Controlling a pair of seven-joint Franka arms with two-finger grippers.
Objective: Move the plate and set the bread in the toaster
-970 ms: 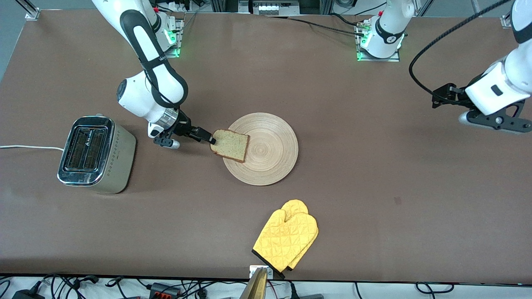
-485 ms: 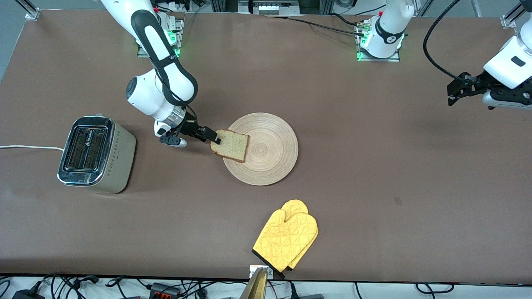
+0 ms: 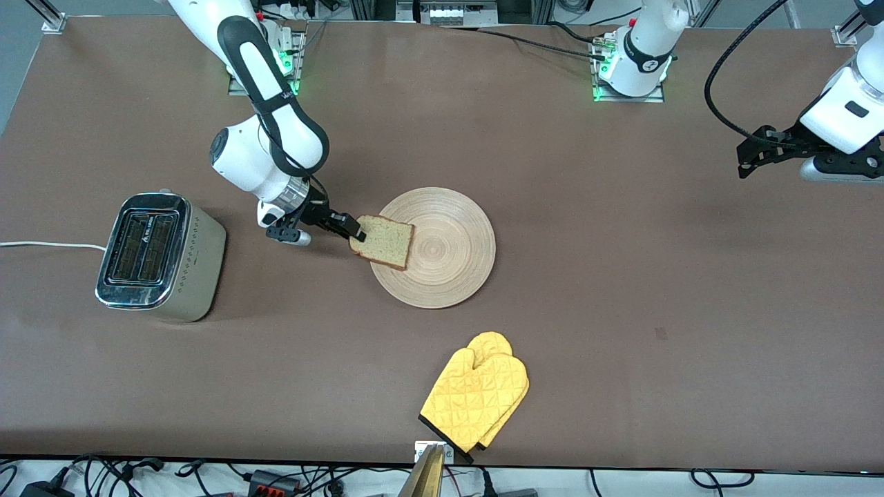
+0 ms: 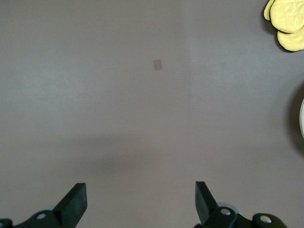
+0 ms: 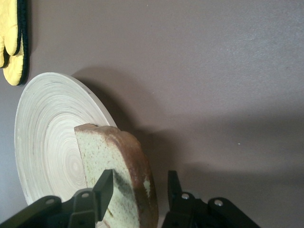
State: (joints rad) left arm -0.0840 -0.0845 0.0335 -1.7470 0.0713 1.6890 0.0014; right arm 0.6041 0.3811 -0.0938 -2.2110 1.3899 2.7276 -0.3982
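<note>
The bread (image 3: 383,241) lies on the wooden plate (image 3: 449,266), overhanging the plate's edge toward the toaster (image 3: 162,255). My right gripper (image 3: 353,230) is low at that overhanging edge, half open and closing, with its jaws astride the crusted edge. In the right wrist view (image 5: 140,179) one finger (image 5: 103,190) lies against the bread's face (image 5: 102,149) and the other stands a little off the crust, with the plate (image 5: 45,118) beside them. My left gripper (image 3: 749,153) is open and empty, up over the left arm's end of the table; its wrist view (image 4: 140,192) shows bare table.
A yellow oven mitt (image 3: 476,397) lies near the table's front edge, nearer the front camera than the plate; it also shows in the left wrist view (image 4: 287,23) and the right wrist view (image 5: 12,38). The toaster's white cord (image 3: 41,244) runs off toward the right arm's end.
My left gripper has lifted and swung toward the robots' side at its end of the table. My right arm's wrist has shifted slightly toward the plate; the bread has barely moved.
</note>
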